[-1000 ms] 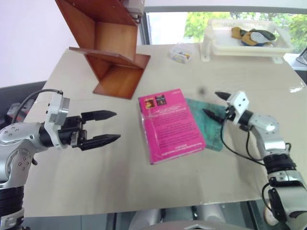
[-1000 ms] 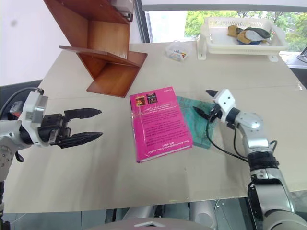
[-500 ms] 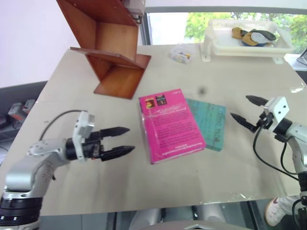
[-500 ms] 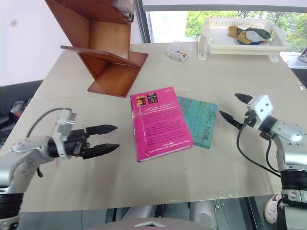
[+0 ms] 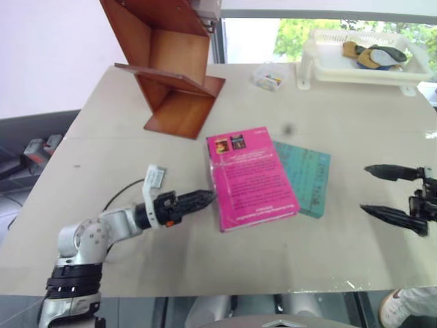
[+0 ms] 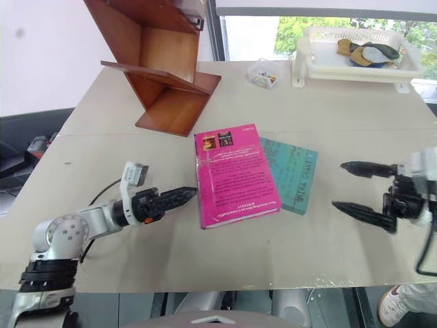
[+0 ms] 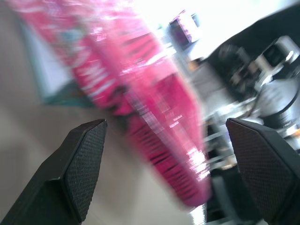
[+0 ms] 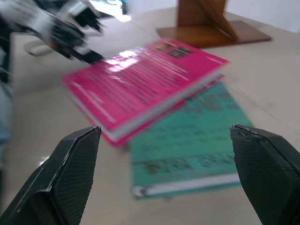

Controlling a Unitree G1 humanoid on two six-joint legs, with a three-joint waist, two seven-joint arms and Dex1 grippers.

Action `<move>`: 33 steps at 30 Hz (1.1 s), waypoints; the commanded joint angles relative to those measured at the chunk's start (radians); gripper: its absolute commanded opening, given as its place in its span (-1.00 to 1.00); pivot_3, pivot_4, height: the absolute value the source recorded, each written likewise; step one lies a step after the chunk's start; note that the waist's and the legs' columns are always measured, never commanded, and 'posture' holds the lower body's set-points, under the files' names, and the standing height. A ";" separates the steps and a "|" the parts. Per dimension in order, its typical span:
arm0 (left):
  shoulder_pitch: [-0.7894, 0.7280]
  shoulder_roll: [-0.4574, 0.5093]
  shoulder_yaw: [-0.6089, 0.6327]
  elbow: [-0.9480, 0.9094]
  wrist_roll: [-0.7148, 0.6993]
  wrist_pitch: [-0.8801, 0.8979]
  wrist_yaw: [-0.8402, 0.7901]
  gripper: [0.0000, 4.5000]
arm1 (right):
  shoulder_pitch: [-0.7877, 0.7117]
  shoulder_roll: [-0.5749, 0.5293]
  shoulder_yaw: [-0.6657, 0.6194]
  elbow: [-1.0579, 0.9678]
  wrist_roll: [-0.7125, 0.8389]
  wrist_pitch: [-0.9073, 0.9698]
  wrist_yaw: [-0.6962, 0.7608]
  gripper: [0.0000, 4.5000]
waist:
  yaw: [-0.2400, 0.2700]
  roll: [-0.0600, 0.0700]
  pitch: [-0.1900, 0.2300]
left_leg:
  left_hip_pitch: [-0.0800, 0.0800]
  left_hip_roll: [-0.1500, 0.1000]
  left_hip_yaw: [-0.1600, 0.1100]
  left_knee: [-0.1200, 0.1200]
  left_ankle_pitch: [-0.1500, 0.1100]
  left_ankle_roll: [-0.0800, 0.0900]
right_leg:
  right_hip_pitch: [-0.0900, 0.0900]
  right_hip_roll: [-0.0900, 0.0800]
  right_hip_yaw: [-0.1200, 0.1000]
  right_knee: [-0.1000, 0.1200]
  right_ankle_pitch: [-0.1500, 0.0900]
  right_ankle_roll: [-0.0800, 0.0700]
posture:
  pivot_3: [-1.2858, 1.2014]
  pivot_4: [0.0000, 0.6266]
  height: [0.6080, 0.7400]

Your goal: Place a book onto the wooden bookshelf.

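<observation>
glossy pink book [image 5: 251, 179], small cover pictures

1. Book [image 5: 250, 178]: bright pink glossy paperback, flat on the table, cover up and closed. Small text runs down the cover; two small dark pictures sit at its far edge. Its right side overlaps a teal-green book [image 5: 311, 179].
2. Wooden bookshelf [image 5: 168, 65]: reddish-brown polished boards joined at angles, standing at the table's far left, a small gap from the pink book.
</observation>
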 commanded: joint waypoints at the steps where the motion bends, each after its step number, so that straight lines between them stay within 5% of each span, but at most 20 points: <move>1: -0.014 -0.010 0.009 0.015 -0.063 0.085 0.028 0.94 | 0.029 -0.031 -0.105 -0.099 0.089 0.083 0.023 1.00 | 0.000 -0.001 0.000 | 0.000 0.000 0.000 0.000 0.000 0.000 | 0.000 0.000 0.000 0.000 0.000 0.000 | 0.03 -0.52 1.00; 10: -0.121 -0.116 0.051 0.240 -0.089 0.217 0.202 0.94 | 0.043 -0.010 -0.125 -0.154 0.041 0.093 0.002 1.00 | 0.004 -0.003 0.001 | 0.000 -0.001 0.000 0.001 0.000 0.000 | 0.000 -0.001 -0.002 0.000 0.000 0.000 | 0.03 -0.52 1.00; 20: -0.185 -0.268 0.084 0.283 -0.101 0.254 0.339 0.94 | 0.058 -0.004 -0.147 -0.143 -0.012 0.072 0.016 1.00 | 0.006 -0.003 0.001 | 0.000 -0.001 -0.001 0.001 0.000 -0.001 | 0.001 -0.001 -0.001 0.000 0.000 0.000 | 0.03 -0.52 1.00; 25: -0.189 -0.274 0.125 0.283 -0.147 0.306 0.346 0.21 | 0.069 0.006 -0.152 -0.137 -0.040 0.056 0.023 1.00 | 0.005 -0.003 0.001 | 0.000 -0.001 -0.001 0.001 0.000 -0.001 | 0.001 -0.001 -0.002 0.000 0.000 0.000 | 0.03 -0.52 1.00; 29: -0.192 -0.249 0.178 0.257 -0.221 0.369 0.351 -0.69 | 0.063 0.012 -0.150 -0.127 -0.051 0.048 0.021 1.00 | 0.005 -0.004 0.001 | 0.000 -0.001 -0.001 0.001 0.000 -0.001 | 0.001 -0.001 -0.002 0.000 0.000 0.000 | 0.03 -0.52 1.00; 33: -0.187 -0.229 0.218 0.214 -0.351 0.432 0.362 -0.69 | 0.034 0.009 -0.127 -0.104 -0.091 0.020 0.012 1.00 | 0.003 -0.004 0.001 | 0.000 -0.001 -0.001 0.001 0.000 -0.001 | 0.000 -0.001 -0.002 0.000 0.000 0.000 | 0.03 -0.52 1.00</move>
